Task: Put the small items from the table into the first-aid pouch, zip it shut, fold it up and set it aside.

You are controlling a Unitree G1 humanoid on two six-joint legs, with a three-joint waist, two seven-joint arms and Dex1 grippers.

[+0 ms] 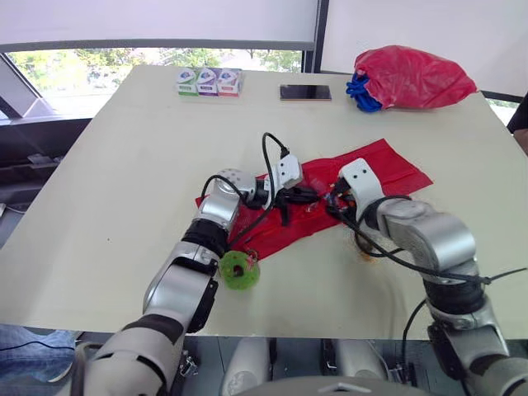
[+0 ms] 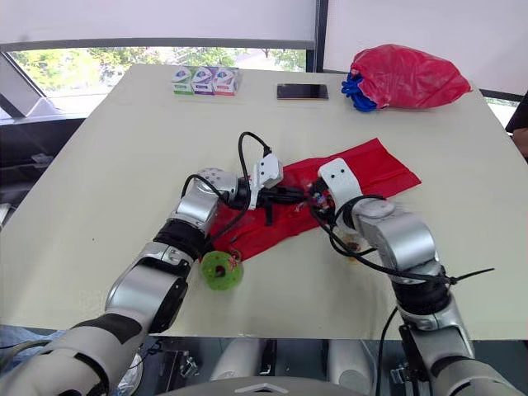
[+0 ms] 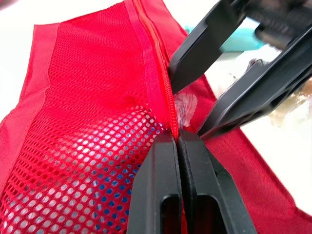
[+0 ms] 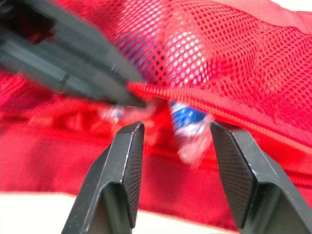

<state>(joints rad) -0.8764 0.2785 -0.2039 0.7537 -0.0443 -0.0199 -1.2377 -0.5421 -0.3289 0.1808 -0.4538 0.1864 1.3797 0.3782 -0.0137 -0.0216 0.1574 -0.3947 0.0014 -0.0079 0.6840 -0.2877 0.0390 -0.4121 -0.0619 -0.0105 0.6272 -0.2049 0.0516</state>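
The red mesh first-aid pouch [image 1: 388, 169] lies spread open on the middle of the table. My left gripper [image 3: 178, 139] is shut on the pouch's zipper edge [image 3: 158, 83], pinching the red fabric. Facing it, my right gripper [image 4: 176, 129] stands open at the pouch's opening. A small blue and white packet [image 4: 187, 122] lies between its fingers, half under the zipper edge and not clamped. In the head views the two grippers meet over the pouch's middle, left gripper [image 1: 307, 196] and right gripper [image 1: 334, 202]. A green round item [image 1: 239, 270] lies on the table by the pouch's near corner.
Three small boxes [image 1: 208, 82] stand in a row at the far edge, with a black phone [image 1: 305, 92] beside them. A red plastic bag [image 1: 412, 78] with something blue sits at the far right. A small brownish item [image 2: 355, 243] lies under my right forearm.
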